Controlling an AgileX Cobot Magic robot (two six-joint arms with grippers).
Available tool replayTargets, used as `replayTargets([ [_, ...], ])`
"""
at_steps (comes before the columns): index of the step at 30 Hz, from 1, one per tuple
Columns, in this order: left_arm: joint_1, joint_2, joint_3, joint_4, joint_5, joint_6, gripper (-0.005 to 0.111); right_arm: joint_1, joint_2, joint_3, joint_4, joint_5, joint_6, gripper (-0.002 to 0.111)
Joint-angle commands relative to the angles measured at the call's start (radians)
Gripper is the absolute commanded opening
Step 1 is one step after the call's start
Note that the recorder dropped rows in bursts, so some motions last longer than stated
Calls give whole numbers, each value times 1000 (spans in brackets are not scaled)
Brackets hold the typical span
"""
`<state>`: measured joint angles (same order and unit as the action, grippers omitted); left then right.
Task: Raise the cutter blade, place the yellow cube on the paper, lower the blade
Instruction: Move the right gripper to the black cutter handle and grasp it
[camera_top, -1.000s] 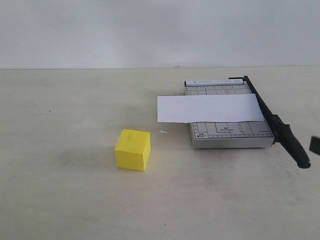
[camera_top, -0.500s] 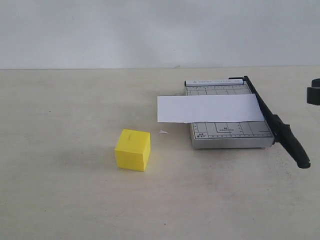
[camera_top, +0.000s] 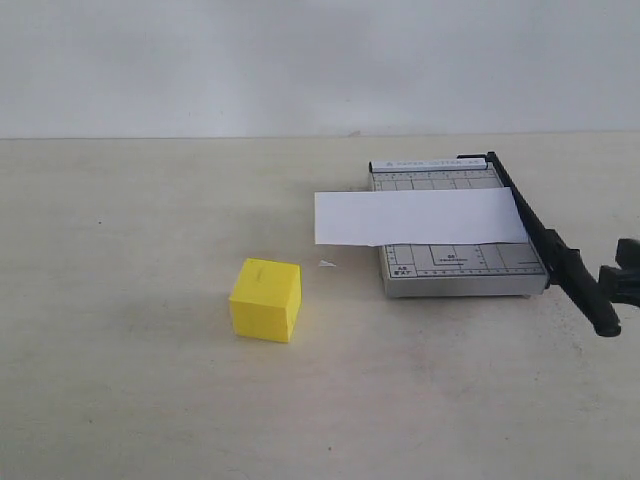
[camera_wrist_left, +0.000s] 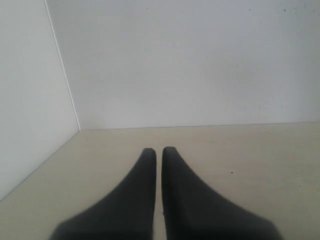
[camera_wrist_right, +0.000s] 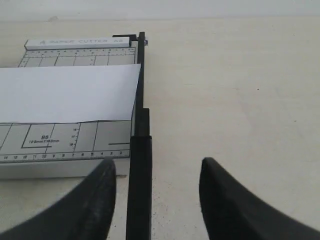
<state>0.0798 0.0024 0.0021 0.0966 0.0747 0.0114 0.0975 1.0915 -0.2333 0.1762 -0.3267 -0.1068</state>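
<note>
Cutter blade down flat, right of frame, axis running diagonally from hinge toward lower right. Right gripper half open, empty, straddling its handle, so right arm nearer. Left gripper closed to slit, empty.

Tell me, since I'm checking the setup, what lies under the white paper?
The grey trimmer board lies under most of the paper; one end overhangs the table. Grid markings beneath the strip are covered.
</note>
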Motion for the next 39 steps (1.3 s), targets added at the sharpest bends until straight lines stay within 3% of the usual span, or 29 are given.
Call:
replayTargets([
  [1, 2, -2, -2, -3, 1, -3, 4, 4, 41, 24, -64, -147, -3, 50],
  [3, 3, -2, -2, -3, -1, -3, 4, 4, 73, 24, -119, -149, -15, 50],
  [8, 3, -2, -2, -3, -1, -3, 4, 4, 198, 22, -139, -223, 4, 68],
  [21, 3, -2, -2, -3, 1, -3, 4, 4, 457, 22, -139, -313, 101, 68],
  [24, 3, -2, -2, -3, 1, -3, 4, 4, 475, 22, -139, -318, 113, 57],
  [30, 3, -2, -2, -3, 1, -3, 4, 4, 477, 22, -139, -318, 120, 4],
  [39, 3, -2, -2, -3, 1, -3, 4, 4, 475, 22, -139, -362, 124, 0],
])
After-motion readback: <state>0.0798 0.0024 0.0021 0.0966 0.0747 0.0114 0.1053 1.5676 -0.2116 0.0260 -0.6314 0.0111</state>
